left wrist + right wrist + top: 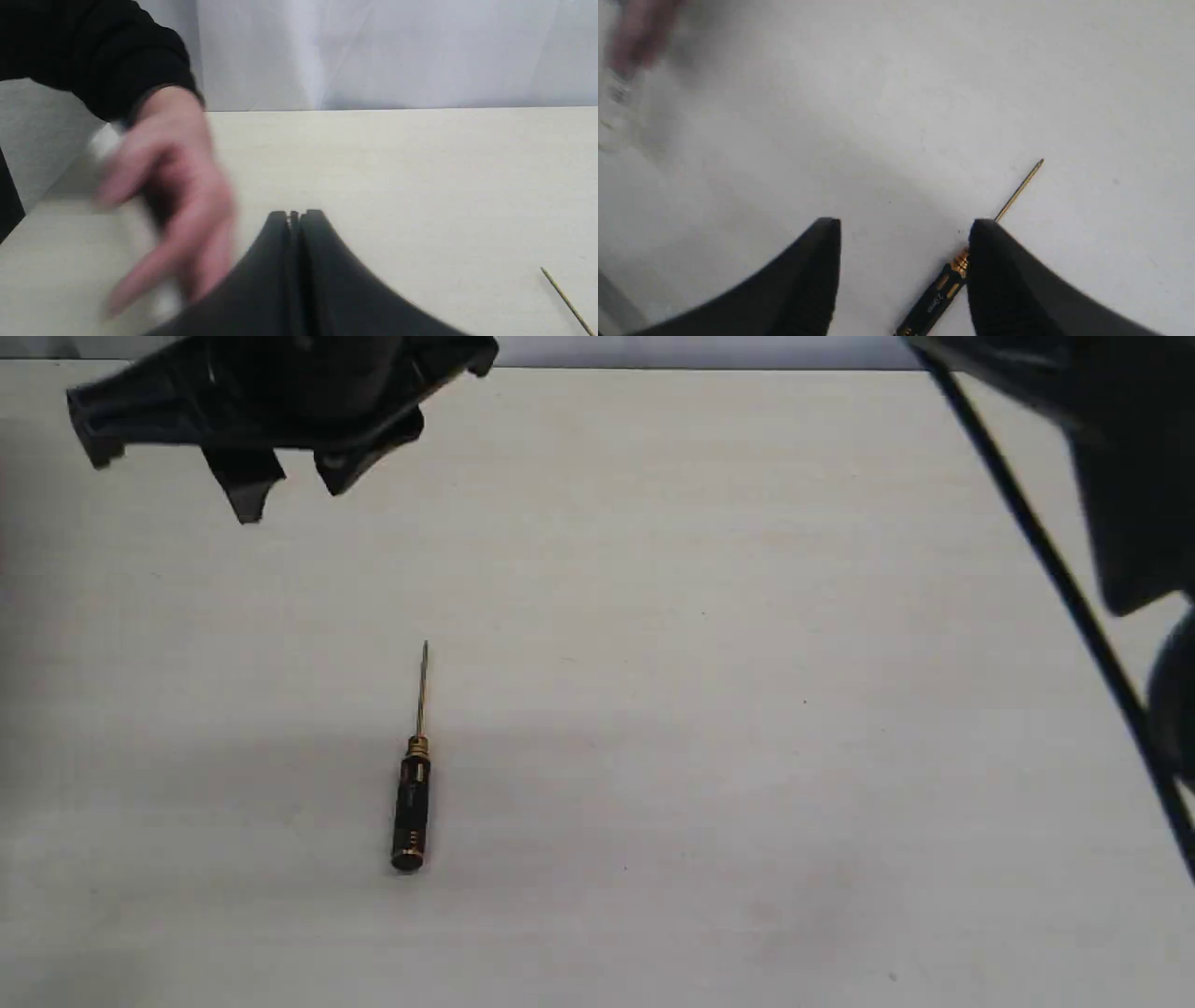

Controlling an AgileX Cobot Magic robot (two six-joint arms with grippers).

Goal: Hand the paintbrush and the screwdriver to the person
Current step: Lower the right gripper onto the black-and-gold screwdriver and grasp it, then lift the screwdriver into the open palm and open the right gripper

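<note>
My left gripper (295, 215) hangs pressed together beside the person's hand (173, 186); my right gripper (906, 226) hovers spread above the screwdriver (943, 289).

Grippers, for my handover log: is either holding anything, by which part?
Nothing is held. The left gripper is shut empty, the right gripper open; the slim black-and-gold screwdriver lies free on the pale table.

In the left wrist view the person's hand (173, 186) is a motion smear — fingers run together, the pale patch (102, 142) behind them unreadable. The screwdriver (563, 298) shows only its shaft there, cut by the frame edge. In the exterior view the right gripper (289, 499), upper left, is cropped by the top edge.
</note>
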